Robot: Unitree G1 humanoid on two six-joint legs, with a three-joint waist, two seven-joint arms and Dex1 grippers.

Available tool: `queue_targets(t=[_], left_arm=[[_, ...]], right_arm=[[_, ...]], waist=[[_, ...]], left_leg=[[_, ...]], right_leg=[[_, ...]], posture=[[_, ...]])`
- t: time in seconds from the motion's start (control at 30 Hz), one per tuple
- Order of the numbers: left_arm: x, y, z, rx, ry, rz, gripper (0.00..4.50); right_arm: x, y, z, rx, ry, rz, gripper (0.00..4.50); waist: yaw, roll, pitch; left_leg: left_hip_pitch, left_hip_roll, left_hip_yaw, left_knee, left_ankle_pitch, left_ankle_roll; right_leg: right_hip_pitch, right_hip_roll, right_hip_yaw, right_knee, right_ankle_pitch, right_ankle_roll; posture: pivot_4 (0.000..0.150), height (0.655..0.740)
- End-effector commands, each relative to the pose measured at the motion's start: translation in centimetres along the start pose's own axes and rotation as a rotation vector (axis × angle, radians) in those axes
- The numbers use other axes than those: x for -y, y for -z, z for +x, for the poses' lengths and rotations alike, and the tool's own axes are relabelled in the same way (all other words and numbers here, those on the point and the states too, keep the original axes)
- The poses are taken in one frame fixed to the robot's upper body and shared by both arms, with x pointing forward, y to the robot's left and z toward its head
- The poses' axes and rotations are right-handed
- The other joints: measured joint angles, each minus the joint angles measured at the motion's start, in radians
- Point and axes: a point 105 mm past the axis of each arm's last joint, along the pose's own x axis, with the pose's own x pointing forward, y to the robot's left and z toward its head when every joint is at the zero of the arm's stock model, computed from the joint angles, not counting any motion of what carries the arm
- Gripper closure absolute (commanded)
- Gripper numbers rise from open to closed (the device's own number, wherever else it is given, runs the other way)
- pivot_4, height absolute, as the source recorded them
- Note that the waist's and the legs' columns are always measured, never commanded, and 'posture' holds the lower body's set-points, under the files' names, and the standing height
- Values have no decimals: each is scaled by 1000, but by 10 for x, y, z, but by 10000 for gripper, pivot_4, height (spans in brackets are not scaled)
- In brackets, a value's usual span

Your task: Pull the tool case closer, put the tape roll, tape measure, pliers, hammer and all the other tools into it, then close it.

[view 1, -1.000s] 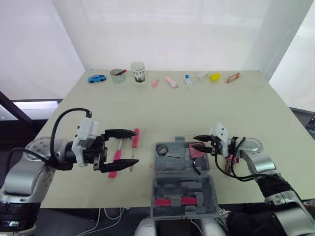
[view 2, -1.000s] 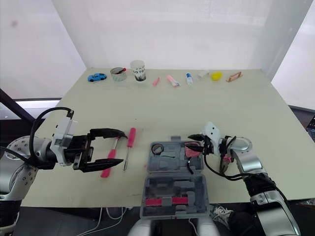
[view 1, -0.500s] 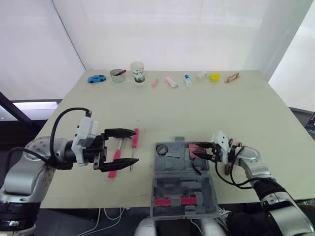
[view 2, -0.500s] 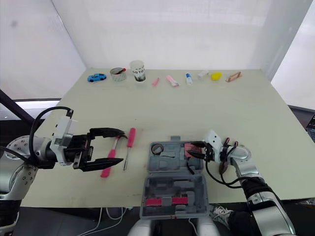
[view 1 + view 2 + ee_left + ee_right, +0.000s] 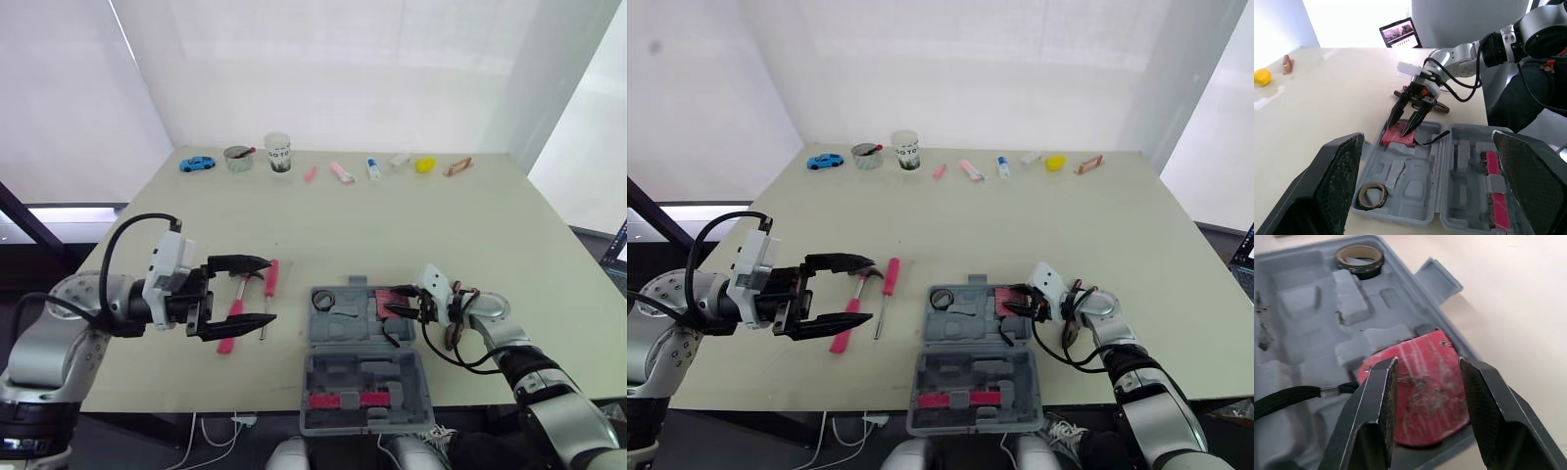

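We see the grey tool case (image 5: 358,377) lying open on the counter (image 5: 392,225), close to the near edge, with both halves flat. In the far half, the tape roll (image 5: 323,298) sits in the corner compartment on the robot's left. The red tape measure (image 5: 1425,396) rests at the right end of that same half, and its black strap trails across the moulded tray. Two pink bars (image 5: 343,399) lie in the near half.

The right pincer (image 5: 394,302) hangs directly over the tape measure with its fingers (image 5: 1378,396) spread apart, one tip on each side of the red body. We cannot tell whether the tips touch it.

The left pincer (image 5: 271,291) is held well above the counter, well to the left of the case, with its two black fingers wide apart and nothing between them. On the counter below lies a red-handled screwdriver (image 5: 269,284). Just beside the screwdriver is a pink-handled hammer (image 5: 227,328), partly hidden by the fingers.

Along the far edge of the counter stand a blue toy car (image 5: 197,164), a small tin (image 5: 237,157), a paper cup (image 5: 278,153) and a yellow object (image 5: 424,164).
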Motion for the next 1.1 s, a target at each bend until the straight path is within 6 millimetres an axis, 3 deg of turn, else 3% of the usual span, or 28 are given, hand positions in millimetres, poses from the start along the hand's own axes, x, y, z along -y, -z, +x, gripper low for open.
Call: queue_targets(t=[0.03,0.13,0.2,0.3,0.43,0.6,0.77,1.07,1.1], left_arm=[[-2,5,-5,7,-52,-11,0],[-2,9,-5,20,-78,-28,0],[-4,12,-9,36,-118,-47,0],[-10,24,-20,47,-220,-73,0],[-16,39,-30,66,-361,-86,0],[-8,58,-40,90,-510,-149,0],[6,80,-60,60,-615,-223,0],[24,113,-90,-13,-754,-289,0],[30,120,-98,-37,-782,-306,0]], right_arm=[[-10,34,-7,-104,20,66,24326],[-4,17,-7,-9,52,59,24326],[4,-6,-11,118,94,72,24326],[6,-44,-31,311,132,47,24326],[3,-57,-64,392,213,31,24326],[-2,-44,-111,375,345,57,24326],[-9,-19,-157,313,495,97,24326],[-39,18,-199,226,623,177,24326],[-44,25,-208,216,667,196,19231]], waist=[[-1,-2,-1],[1,-2,-1],[1,0,0],[2,5,3],[2,10,6],[3,10,6],[3,9,6],[3,9,6],[3,9,6]], left_leg=[[0,0,0,0,0,0],[-1,0,-1,-1,0,0],[-2,0,-1,-1,0,0],[-7,0,-1,-2,0,0],[-19,-1,-1,-2,0,0],[-20,-1,2,-4,0,0],[-19,-1,3,-4,0,0],[-17,0,1,-5,0,0],[-18,0,0,-5,0,0]], right_leg=[[0,0,0,0,0,0],[0,-1,0,0,0,0],[-1,-2,0,0,0,0],[-6,-3,0,0,0,0],[-17,-3,0,0,2,2],[-16,-3,-1,-3,2,4],[-16,-3,-1,-3,0,0],[-17,-4,0,-4,-2,3],[-17,-4,0,-4,-2,3]], posture=[[1500,7400],[1500,7400],[1500,7400],[1500,7400],[1500,7400],[1500,7400],[1500,7400],[1500,7400],[1500,7400]])
